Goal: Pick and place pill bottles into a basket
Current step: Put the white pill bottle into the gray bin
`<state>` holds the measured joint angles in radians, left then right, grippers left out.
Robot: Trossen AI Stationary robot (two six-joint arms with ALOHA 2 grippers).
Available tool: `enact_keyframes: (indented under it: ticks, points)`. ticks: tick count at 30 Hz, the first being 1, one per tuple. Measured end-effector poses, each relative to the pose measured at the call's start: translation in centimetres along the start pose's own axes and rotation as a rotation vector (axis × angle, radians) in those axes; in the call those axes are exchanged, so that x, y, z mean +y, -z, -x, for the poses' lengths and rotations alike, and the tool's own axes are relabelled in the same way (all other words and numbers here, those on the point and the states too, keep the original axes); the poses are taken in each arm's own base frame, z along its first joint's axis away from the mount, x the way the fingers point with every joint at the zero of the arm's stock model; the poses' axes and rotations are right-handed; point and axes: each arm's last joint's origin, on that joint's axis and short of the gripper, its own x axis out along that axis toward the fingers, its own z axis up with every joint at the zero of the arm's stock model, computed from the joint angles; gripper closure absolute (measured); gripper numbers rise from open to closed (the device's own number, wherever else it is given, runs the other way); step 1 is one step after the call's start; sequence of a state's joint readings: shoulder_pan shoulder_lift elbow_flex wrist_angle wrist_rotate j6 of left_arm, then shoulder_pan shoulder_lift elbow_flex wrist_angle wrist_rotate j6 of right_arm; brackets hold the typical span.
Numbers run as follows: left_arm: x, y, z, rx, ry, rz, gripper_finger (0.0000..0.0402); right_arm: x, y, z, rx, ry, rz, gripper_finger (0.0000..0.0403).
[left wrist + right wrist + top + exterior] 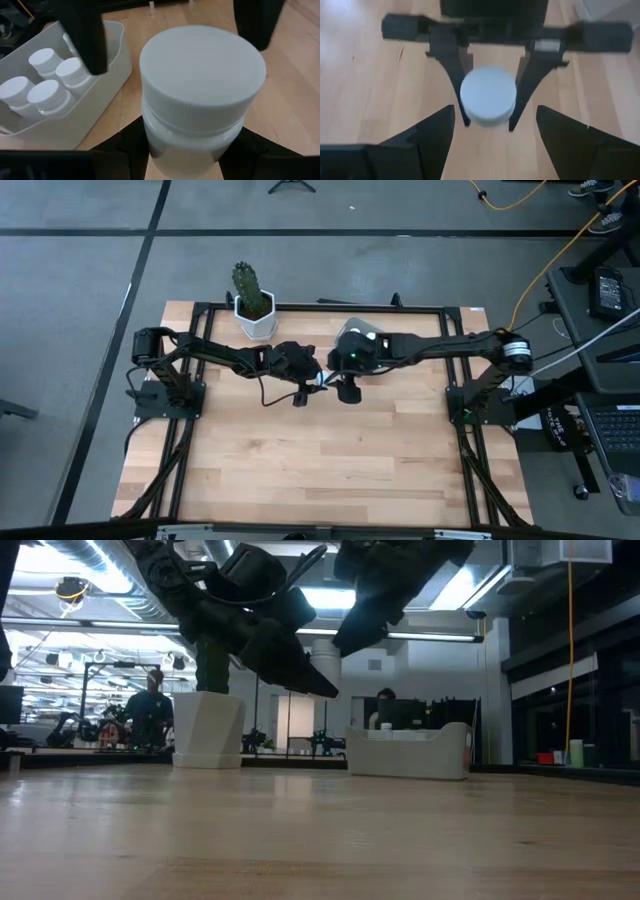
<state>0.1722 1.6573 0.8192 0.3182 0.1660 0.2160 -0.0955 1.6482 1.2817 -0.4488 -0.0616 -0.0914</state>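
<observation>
My left gripper is over the table's far middle, shut on a white pill bottle, which also shows in the right wrist view. My right gripper faces it, open. Its two fingers stand on either side of the bottle's cap, apart from it. The pale grey-blue basket stands on the table just beyond and holds several white pill bottles. In the high view the basket lies partly under the right arm. My left gripper pinches the bottle's body just below the cap between its two fingers. The fingers slant down toward the table's right side. The bottle is lifted clear of the table, with its cap turned toward my right gripper.
A white hexagonal pot with a cactus stands at the far edge, left of the grippers; it also shows in the low view. The basket stands to its right. Bare wood stretches toward the near edge. People show in the room behind.
</observation>
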Motion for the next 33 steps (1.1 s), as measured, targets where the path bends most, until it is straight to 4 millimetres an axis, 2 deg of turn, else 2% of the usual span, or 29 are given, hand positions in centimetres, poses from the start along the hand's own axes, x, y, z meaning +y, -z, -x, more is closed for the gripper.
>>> enact_keyframes:
  ticks: [6, 11, 26, 33]
  points:
    - [0.00, -0.01, 0.01, 0.000, -0.001, -0.007, 0.0226, 0.42, -0.95, -0.24, -0.020, -0.008, 0.033, 0.0121]
    - [0.04, -0.18, 0.02, -0.017, -0.005, -0.018, 0.0226, 0.49, -0.94, -0.99, -0.004, -0.012, 0.037, 0.0121]
    - [0.06, -0.31, 0.03, -0.032, -0.008, -0.020, 0.0226, 0.49, -1.17, -0.95, -0.022, 0.024, 0.070, 0.0122]
    - [0.06, -0.30, 0.03, -0.031, -0.008, -0.016, 0.0226, 0.50, -1.13, -0.92, -0.018, 0.023, 0.087, 0.0161]
